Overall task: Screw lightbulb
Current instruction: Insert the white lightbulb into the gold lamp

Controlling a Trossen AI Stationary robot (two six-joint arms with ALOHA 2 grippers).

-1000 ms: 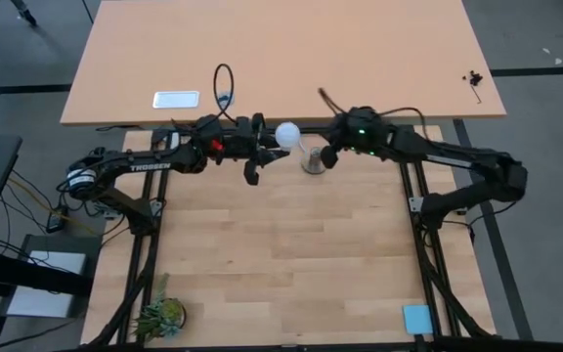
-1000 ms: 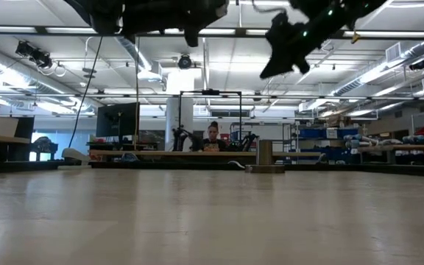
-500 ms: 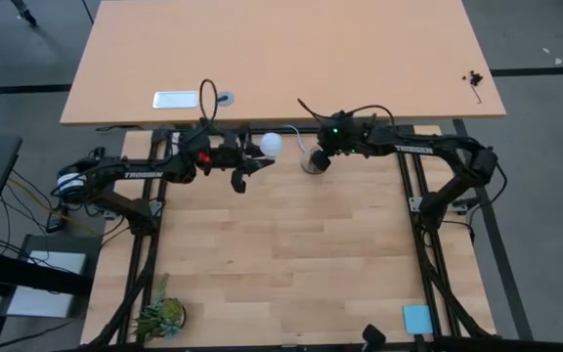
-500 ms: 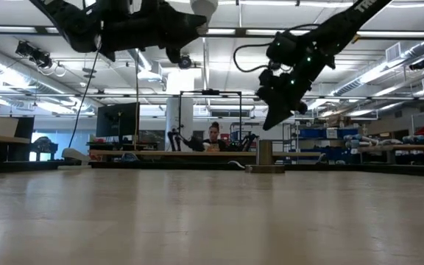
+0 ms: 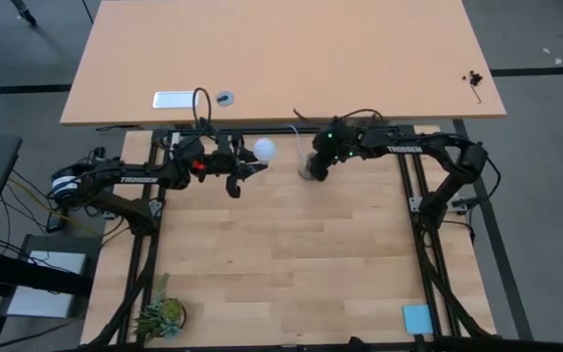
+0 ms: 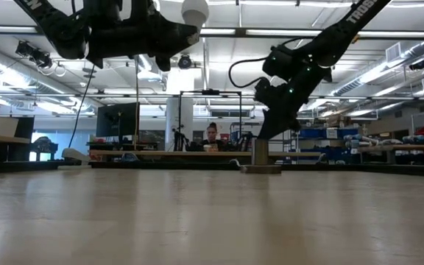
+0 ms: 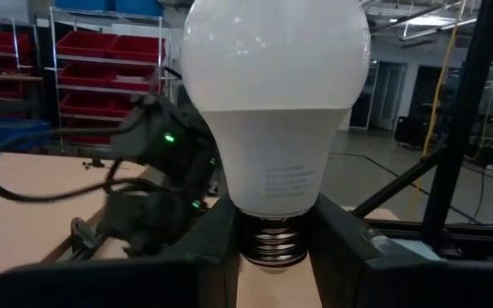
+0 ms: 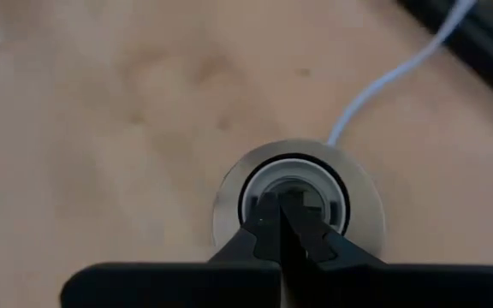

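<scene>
At far left, waiting items: a small green plant sits at the table's near-left corner, well away from the action.
Left arm: stretched in from the left along the table's far edge, raised above the surface.
Left gripper: clenched on the lightbulb, fingers pinching the metal screw base from both sides in the left wrist view.
Lightbulb: up in the air, nowhere near the tabletop, white globe pointing up and screw base down; in the low view it rides high near the top edge.
Gap in the middle: bulb and socket are near each other but apart, with bare wood between them.
Socket: grey cylinder on a wider round base, standing upright on the table by the far edge, its open mouth facing the right wrist camera, white cord trailing away from it.
Right gripper: hanging directly over the socket, fingertips pressed together and clamped on nothing, tips just at the socket's rim.
Far right, near corner: a blue pad lies flat, untouched.
</scene>
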